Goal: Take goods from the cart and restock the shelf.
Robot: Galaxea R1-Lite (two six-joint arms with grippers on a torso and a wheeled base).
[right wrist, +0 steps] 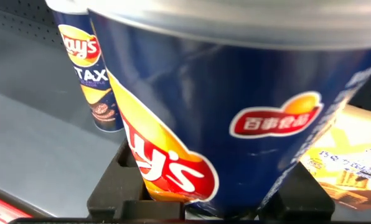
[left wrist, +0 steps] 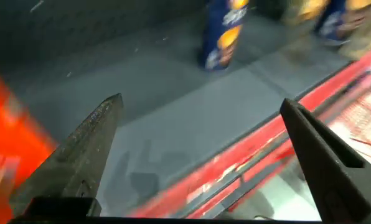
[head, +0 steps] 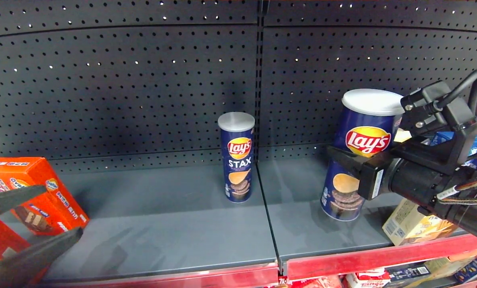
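**Restock: one can up, second at the shelf, not yet let go**

Right gripper (head: pixel 360 166): fingers clamped around the middle of a blue chip can (head: pixel 364 132), lid up, leaning slightly. The can is over the right half of the shelf (head: pixel 162 216). Its base is at or just above the deck, and I can't tell if it touches. A yellow box (head: pixel 410 224) lies just beside it, on the right.

A matching can (head: pixel 237 158) stands upright near the centre seam, well apart from the held one.

Left gripper (head: pixel 62 210): fingers spread wide with nothing in them, at the shelf's left end, just beside an orange box (head: pixel 30 176).

My read: one can is stocked and one is mid-placement. Still to do: seat it upright, release, withdraw the arm. There is plenty of bare deck, so more goods are likely due.
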